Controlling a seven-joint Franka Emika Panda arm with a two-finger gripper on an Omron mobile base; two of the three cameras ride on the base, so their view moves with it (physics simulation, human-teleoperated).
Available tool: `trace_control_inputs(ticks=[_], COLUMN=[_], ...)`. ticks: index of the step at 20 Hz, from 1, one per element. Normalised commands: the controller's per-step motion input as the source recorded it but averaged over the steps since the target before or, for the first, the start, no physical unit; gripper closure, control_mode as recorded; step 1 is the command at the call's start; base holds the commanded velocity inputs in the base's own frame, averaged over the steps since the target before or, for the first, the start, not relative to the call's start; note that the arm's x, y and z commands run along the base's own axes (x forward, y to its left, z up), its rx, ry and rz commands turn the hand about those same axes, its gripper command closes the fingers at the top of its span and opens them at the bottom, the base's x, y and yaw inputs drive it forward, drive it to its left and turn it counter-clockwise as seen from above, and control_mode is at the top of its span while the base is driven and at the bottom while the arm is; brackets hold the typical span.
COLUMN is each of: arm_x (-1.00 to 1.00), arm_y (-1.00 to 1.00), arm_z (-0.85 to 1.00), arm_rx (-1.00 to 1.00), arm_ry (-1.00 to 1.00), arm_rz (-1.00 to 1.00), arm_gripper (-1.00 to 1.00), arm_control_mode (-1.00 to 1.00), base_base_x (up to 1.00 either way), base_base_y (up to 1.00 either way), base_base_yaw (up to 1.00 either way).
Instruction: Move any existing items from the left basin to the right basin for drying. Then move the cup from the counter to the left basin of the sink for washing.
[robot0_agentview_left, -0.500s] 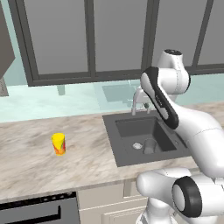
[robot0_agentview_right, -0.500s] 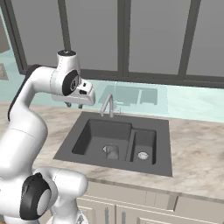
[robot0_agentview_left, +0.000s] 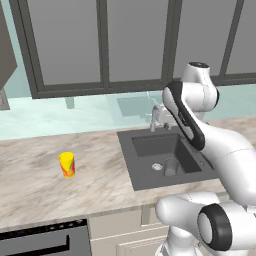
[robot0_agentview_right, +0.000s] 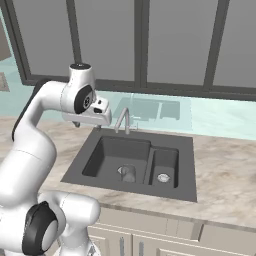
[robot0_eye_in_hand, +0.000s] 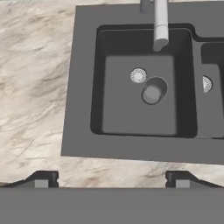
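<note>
While the white arm hangs above the near-left corner of the sink (robot0_eye_in_hand: 83, 131), its gripper (robot0_eye_in_hand: 111, 179) stands wide with nothing between the fingertips (robot0_eye_in_hand: 41, 178), which rise at the lower left and lower right of the hand view, over the beige marble surface (robot0_eye_in_hand: 35, 87) just in front of the sink's rim. From the right base view the gripper (robot0_agentview_right: 93, 118) sits left of centre, above the sink's left edge and beside the slim curved silver faucet (robot0_agentview_right: 122, 120).

Low in the wider left basin (robot0_eye_in_hand: 118, 113) stands a small dark grey cylinder (robot0_eye_in_hand: 153, 91), open end up, nearly the basin's own colour, just beside the round silver drain (robot0_eye_in_hand: 138, 75) and touching none of the walls as far as I can tell. It shows again in the centre of the right base view (robot0_agentview_right: 129, 173) and at right of centre in the left base view (robot0_agentview_left: 170, 166). To its right lies the narrower right basin (robot0_agentview_right: 164, 167) with its own drain.

Well apart from the sink, at the left of the left base view, a yellow cup (robot0_agentview_left: 67, 164) with red-orange patches stands upright on the surface. No writing, brand or label can be read on it or anywhere else.
</note>
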Motion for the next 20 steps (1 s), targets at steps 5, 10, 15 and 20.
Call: trace_control_inputs(ticks=[5, 10, 15, 20], arm_x=[-0.13, -0.11, -0.01, 0.00], arm_y=[-0.22, -0.20, -0.12, -0.05], arm_z=[-0.29, -0.27, -0.25, -0.26], arm_rx=[0.00, 0.00, 0.00, 0.00], arm_ry=[0.01, 0.01, 0.01, 0.03], arm_rz=[0.00, 0.00, 0.00, 0.00], arm_gripper=[-1.00, -1.00, -1.00, -1.00], arm_control_mode=[-1.00, -1.00, -1.00, -1.00], base_base_x=[0.00, 0.00, 0.00, 0.00], base_base_y=[0.00, 0.00, 0.00, 0.00], base_base_yaw=[0.00, 0.00, 0.00, 0.00])
